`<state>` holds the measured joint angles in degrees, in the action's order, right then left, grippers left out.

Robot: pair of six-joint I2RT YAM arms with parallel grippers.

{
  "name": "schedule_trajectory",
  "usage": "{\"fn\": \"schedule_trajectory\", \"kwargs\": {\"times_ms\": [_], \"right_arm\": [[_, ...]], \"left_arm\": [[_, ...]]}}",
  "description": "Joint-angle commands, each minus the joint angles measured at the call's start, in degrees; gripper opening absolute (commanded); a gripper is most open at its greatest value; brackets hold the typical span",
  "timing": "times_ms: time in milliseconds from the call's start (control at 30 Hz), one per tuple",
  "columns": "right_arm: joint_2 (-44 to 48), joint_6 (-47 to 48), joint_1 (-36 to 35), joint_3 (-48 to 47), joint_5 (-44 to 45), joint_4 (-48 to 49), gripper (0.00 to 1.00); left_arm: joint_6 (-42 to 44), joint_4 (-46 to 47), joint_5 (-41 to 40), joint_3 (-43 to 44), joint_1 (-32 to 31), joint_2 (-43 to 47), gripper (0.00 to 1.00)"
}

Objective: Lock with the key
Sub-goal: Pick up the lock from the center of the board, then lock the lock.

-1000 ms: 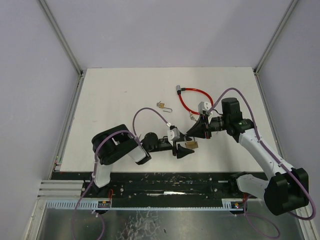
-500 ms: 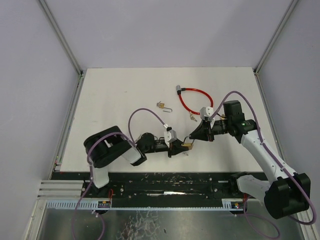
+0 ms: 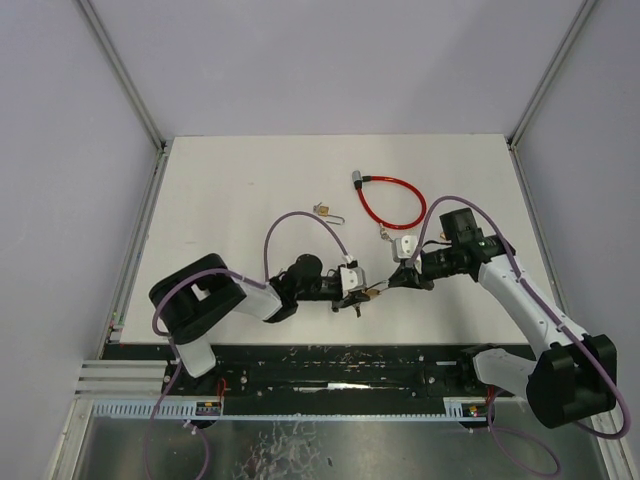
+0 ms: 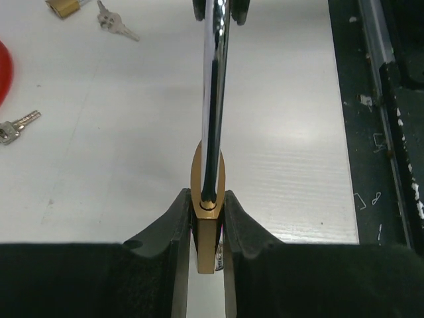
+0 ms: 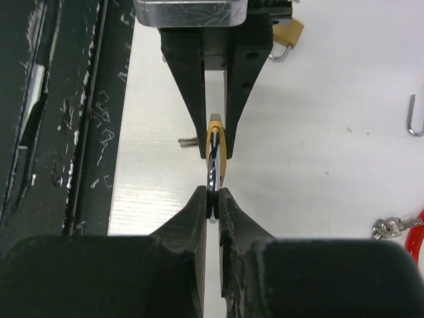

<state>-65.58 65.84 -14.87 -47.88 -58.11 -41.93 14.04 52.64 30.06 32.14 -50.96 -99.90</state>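
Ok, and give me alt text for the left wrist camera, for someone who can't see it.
The left fingers pinch the brass body of a padlock seen edge-on, its chrome shackle reaching up to the right arm's fingers at the top edge. On the white table beyond lie loose keys and a second small brass padlock.

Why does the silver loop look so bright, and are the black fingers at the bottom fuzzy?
Left wrist view: light streaks down the chrome padlock shackle, and a white glare patch sits on the table. Right wrist view: the right gripper looks soft-edged up close, the brass padlock body beyond it crisper. Top external view: even light, faint shadows.
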Motion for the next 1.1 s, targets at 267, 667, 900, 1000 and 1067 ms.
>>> {"fn": "schedule_trajectory", "kwargs": {"times_ms": [267, 667, 900, 1000, 1067], "right_arm": [[-4.1, 6.8, -2.9, 2.9, 9.4, -0.4, 0.0], [-8.3, 11.2, -3.0, 1.7, 8.8, -4.8, 0.0], [-9.0, 9.0, -4.3, 2.5, 10.5, -1.8, 0.0], [-9.8, 7.2, -4.7, 2.5, 12.3, 0.0, 0.0], [-10.2, 6.0, -5.1, 2.7, 14.0, 1.6, 0.0]], "left_arm": [[2.1, 5.1, 2.9, 1.3, 0.6, -4.9, 0.0], [3.3, 2.9, 5.8, 3.5, 0.6, -8.3, 0.0], [4.4, 0.0, 6.2, 5.0, 0.6, -9.2, 0.0], [4.5, -0.4, 6.3, 5.1, 0.5, -9.4, 0.0], [4.7, -0.9, 6.4, 5.3, 0.5, -9.5, 0.0]]}}
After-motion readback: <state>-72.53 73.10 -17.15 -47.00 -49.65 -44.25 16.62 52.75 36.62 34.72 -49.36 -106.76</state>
